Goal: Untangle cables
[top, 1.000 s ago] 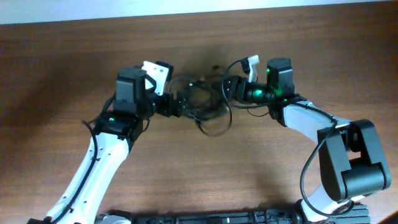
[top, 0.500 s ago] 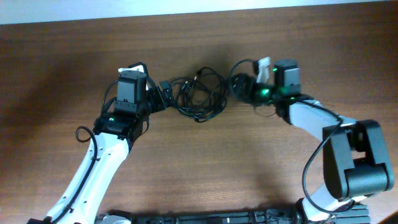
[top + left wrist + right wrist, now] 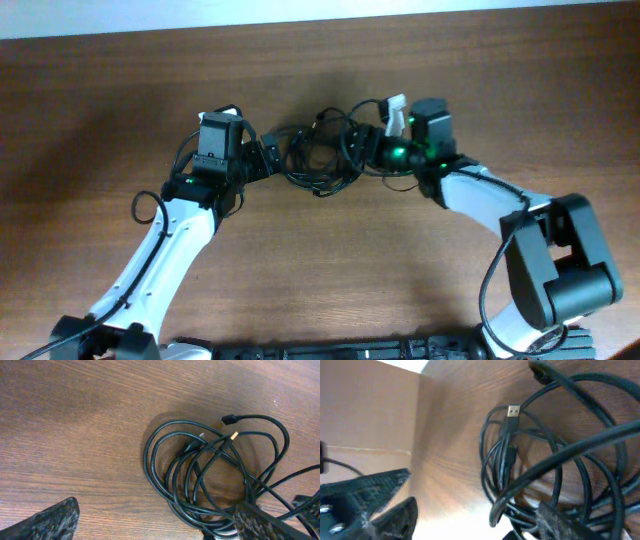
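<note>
The cables [image 3: 318, 160] are lying as one loose black tangle of thin, overlapping loops on the bench [image 3: 320, 280], just toward twelve o'clock from its middle. Several rough rings are stacking over one another. A small black plug [image 3: 227, 419] is sticking out at about one o'clock of the bundle, a gold-tipped plug [image 3: 233, 435] is resting inside the loops, and a metal-ended plug [image 3: 513, 411] is lying across the strands.

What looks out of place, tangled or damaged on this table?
Only the cables stand out: they lie in one knotted heap of overlapping loops on the table, not as separate cords. Nothing looks broken or spilled.
</note>
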### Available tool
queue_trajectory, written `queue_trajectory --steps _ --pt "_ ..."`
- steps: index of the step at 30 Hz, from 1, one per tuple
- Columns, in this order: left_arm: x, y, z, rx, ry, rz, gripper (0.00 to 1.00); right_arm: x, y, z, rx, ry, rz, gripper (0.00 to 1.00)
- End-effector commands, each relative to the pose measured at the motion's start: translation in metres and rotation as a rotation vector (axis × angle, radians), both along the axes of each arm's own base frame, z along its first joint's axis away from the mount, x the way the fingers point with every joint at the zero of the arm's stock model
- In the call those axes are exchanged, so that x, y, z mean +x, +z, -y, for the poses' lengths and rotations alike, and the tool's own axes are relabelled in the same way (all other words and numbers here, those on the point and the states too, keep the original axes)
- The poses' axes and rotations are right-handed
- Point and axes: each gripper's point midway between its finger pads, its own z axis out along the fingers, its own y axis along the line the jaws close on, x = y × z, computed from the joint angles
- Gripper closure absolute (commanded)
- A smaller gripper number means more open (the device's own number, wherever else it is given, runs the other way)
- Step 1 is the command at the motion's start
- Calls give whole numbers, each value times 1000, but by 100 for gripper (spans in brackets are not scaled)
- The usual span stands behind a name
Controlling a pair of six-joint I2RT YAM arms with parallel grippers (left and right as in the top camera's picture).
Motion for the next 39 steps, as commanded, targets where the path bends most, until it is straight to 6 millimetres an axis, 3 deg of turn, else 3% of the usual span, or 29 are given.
queue_trajectory --steps 1,3,6,8,11,14,16,17,18,19,21,24,25,26,30,35,37,39 --pt "5 2 0 -5 14 18 1 16 -6 1 -126 -129 64 36" --pt "10 5 3 -18 10 41 0 16 -19 -3 -171 -153 61 42" --pt "13 2 6 -117 103 21 1 22 -15 -1 -170 -173 89 51" --pt "22 -5 22 -191 66 13 1 21 -15 -2 -169 -169 87 59" --pt "25 -41 57 -367 11 -102 1 15 -17 -6 -155 -135 66 74" --pt "15 -89 62 -442 122 -278 1 14 -18 -6 -157 -135 60 90" --pt "11 -100 63 -445 123 -310 1 14 -18 -6 -157 -135 61 96" --pt "10 -104 62 -438 129 -321 10 15 -17 -6 -154 -135 66 96" --pt "8 -106 61 -431 136 -332 35 16 -10 -10 -129 -119 87 96" --pt "6 -108 59 -422 143 -339 48 16 1 -16 -89 -87 119 96" --pt "4 -111 54 -396 163 -344 72 12 40 -32 26 8 228 96" --pt "0 -116 48 -365 186 -360 98 15 81 -19 67 -4 317 96" --pt "-3 -118 45 -348 191 -370 100 17 108 -4 80 -35 369 96" --pt "-2 -118 45 -347 187 -369 100 17 121 4 84 -52 392 96" --pt "-1 -118 39 -348 202 -367 100 -1 167 26 35 -65 512 96" --pt "-3 -123 8 -325 249 -396 100 -16 216 75 -12 -173 622 96" --pt "-4 -125 -7 -323 281 -410 100 -26 228 80 -4 -169 642 96" --pt "1 -118 -12 -320 210 -377 100 -38 233 68 23 -107 650 96"
